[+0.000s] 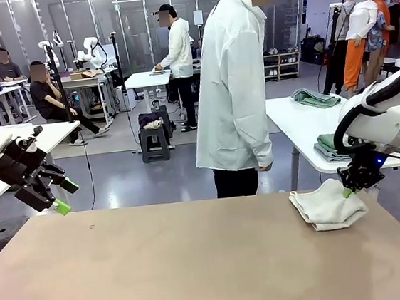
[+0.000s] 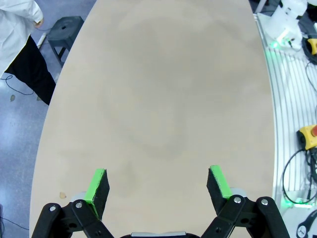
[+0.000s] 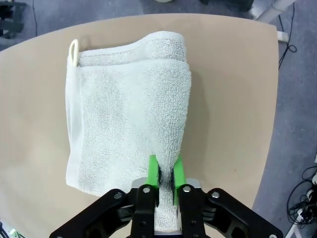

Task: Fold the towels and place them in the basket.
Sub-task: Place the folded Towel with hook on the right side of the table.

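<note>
Nearest me, the left gripper point(image 2: 157, 171) hangs over the bare tan table point(image 2: 158, 74) with its jaws spread wide and nothing between them. Its green pads point(image 2: 100, 181) are well clear of the tabletop. From the front it sits off the table's left edge point(image 1: 65, 196), tilted, far from any cloth.

The off-white towel point(image 3: 129, 99) lies folded, its right part raised, near the table's right edge point(image 1: 328, 208). It is doubled over so that a thick rounded fold runs down one side, and a small hanging loop point(image 3: 73, 49) sticks out at a far corner. The right gripper point(image 3: 166, 161) stands at the towel's near end, right over that rounded fold. The fold runs straight into the slot between its two green pads point(image 3: 153, 171). The pads sit only a narrow gap apart, one on each side of the cloth, with a dark shadow between them. I cannot tell whether they are pinching the towel or only flanking it. In the front view the same gripper point(image 1: 349, 190) points down onto the towel's right-hand side, and most of the cloth rests on the table under it.

Beyond the table a person in a long white coat point(image 1: 232, 82) stands side-on, arms down. Farther right is a white side table point(image 1: 290, 122). It carries a crumpled green towel point(image 1: 316, 97) and, nearer its front edge, a folded green pile point(image 1: 327, 145).
</note>
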Controlling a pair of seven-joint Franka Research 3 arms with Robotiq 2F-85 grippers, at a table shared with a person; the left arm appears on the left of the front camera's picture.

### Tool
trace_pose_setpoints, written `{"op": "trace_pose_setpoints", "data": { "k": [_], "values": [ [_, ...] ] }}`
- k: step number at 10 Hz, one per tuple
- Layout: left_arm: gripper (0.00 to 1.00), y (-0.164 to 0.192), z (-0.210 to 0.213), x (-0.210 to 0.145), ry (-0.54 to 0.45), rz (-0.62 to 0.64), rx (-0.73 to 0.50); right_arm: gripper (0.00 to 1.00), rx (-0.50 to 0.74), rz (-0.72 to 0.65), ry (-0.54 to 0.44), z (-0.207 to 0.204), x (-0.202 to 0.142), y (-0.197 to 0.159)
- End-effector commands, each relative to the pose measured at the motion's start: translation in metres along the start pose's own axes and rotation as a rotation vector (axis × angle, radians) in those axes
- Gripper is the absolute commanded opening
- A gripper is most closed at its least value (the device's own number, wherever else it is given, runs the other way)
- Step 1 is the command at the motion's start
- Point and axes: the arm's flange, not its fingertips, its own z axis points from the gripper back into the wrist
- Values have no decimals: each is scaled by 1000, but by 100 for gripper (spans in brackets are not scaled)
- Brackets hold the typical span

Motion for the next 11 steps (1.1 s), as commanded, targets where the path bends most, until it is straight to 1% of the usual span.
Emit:
{"op": "trace_pose_setpoints", "data": {
  "k": [1,2,3,4,5,6,7,9,10,11],
  "values": [
    [100,0,0,0,-1,-1,0,45,22,28,-14,4,-6,4],
    [100,0,0,0,-1,-1,0,29,16,31,-16,4,-6,3],
    [100,0,0,0,-1,-1,0,65,4,39,-12,4,-6,0],
    [100,0,0,0,-1,-1,0,49,3,45,-17,8,-6,-2],
    [100,0,0,0,-1,-1,0,85,-12,58,-22,16,-7,0],
    [100,0,0,0,-1,-1,0,69,-17,91,-46,31,-10,14],
    [100,0,0,0,-1,-1,0,100,-26,130,-85,55,-15,36],
    [100,0,0,0,-1,-1,0,100,-43,152,-133,121,-43,101],
    [100,0,0,0,-1,-1,0,100,-57,155,-183,162,-70,141],
    [100,0,0,0,-1,-1,0,100,-81,174,-236,197,-91,164]
  ]
}}
